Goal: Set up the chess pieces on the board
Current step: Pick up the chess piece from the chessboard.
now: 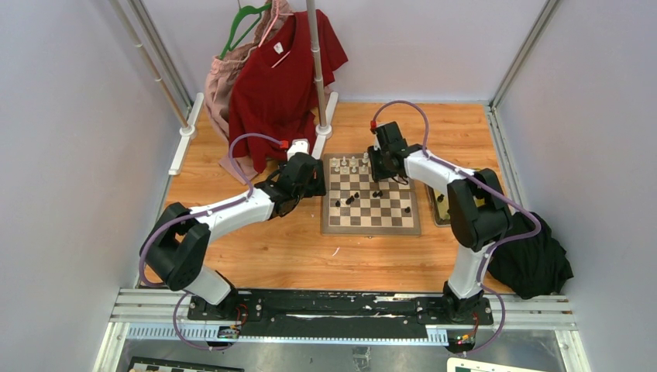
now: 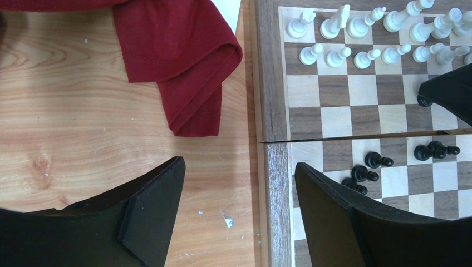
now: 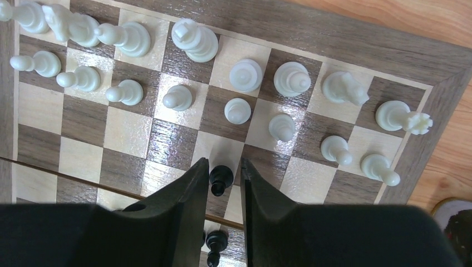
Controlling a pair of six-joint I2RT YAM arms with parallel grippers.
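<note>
The board (image 1: 372, 223) lies at the table's middle, also in the left wrist view (image 2: 270, 83) and the right wrist view (image 3: 356, 33). White pieces (image 1: 352, 164) fill its two far rows (image 2: 367, 33) (image 3: 192, 39). A few black pieces (image 1: 350, 199) stand loose mid-board (image 2: 367, 173). My right gripper (image 1: 380, 174) (image 3: 224, 164) hangs just in front of the white pawns, jaws narrowly apart around a black pawn (image 3: 221, 179), with a gap on one side. Another black pawn (image 3: 216, 242) stands below it. My left gripper (image 1: 314, 177) (image 2: 239, 164) is open and empty, straddling the board's left border.
A red shirt (image 1: 283, 70) (image 2: 178, 55) hangs from a rack pole (image 1: 316, 70) at the back left, its hem lying near the board. A tray (image 1: 440, 205) sits right of the board, partly hidden by the right arm. A black cloth (image 1: 534, 260) lies at the right.
</note>
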